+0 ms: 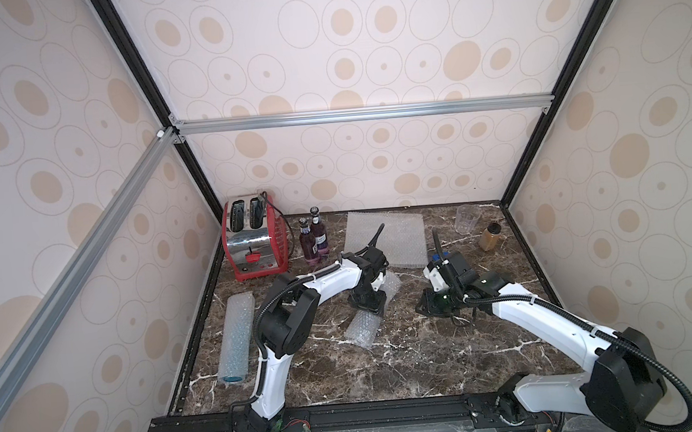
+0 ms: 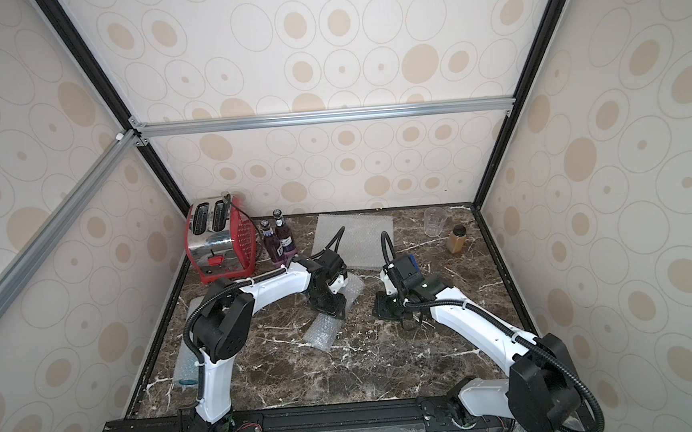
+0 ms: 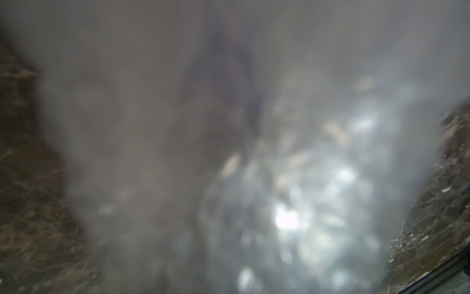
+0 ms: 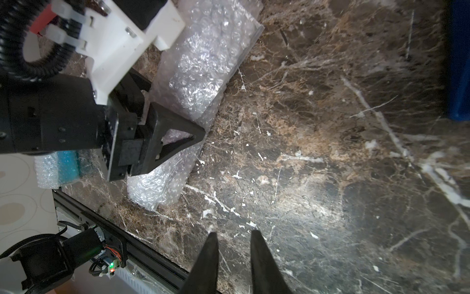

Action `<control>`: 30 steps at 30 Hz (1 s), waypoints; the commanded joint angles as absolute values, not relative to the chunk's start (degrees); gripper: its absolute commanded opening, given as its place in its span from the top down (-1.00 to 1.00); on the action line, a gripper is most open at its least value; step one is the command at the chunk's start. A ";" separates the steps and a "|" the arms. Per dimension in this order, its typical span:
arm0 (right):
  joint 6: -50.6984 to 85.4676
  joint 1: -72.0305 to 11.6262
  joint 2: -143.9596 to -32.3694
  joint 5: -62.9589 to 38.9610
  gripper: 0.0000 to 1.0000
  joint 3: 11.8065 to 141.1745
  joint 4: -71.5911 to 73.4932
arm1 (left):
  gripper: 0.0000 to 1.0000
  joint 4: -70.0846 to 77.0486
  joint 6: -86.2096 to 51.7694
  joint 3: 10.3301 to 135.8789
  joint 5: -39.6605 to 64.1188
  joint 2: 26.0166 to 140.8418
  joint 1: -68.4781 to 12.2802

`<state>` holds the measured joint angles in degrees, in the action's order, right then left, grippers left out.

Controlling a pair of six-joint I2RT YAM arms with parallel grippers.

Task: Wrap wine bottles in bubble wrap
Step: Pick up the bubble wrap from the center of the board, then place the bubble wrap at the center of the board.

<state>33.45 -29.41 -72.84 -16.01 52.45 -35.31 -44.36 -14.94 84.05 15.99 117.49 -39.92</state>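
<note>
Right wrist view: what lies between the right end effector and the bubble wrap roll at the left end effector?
Bare marble tabletop only: the right wrist view shows nothing between the right end effector and the bubble wrap roll.

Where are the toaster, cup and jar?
Toaster (image 1: 250, 242): in a top view, shiny front.
Cup (image 1: 468, 219): in a top view, side wall.
Jar (image 1: 489, 239): in a top view, brown body.

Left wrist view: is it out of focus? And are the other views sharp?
Left wrist view: fully blurred, the bubble wrap too close, with a white glare spot. Right wrist view: mostly sharp, soft glare on the marble table. Both top views: sharp, evenly lit.
</note>
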 commanded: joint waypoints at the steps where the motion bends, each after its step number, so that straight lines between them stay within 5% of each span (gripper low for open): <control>1: 31.43 -28.78 -72.55 -15.38 0.49 55.34 -36.56 | 0.67 -48.77 -12.35 77.43 11.83 115.19 -39.44; 7: 30.30 -27.31 -74.93 -16.07 0.48 58.39 -36.30 | 0.69 -45.96 -10.88 67.51 10.91 100.18 -34.40; 15: 29.62 -26.33 -79.30 -15.89 0.48 63.07 -35.96 | 0.79 -41.99 -8.70 55.35 10.03 82.71 -17.34; 30: 27.28 -23.81 -87.60 -15.59 0.42 69.98 -36.23 | 0.80 -45.40 0.15 56.46 2.36 83.07 3.27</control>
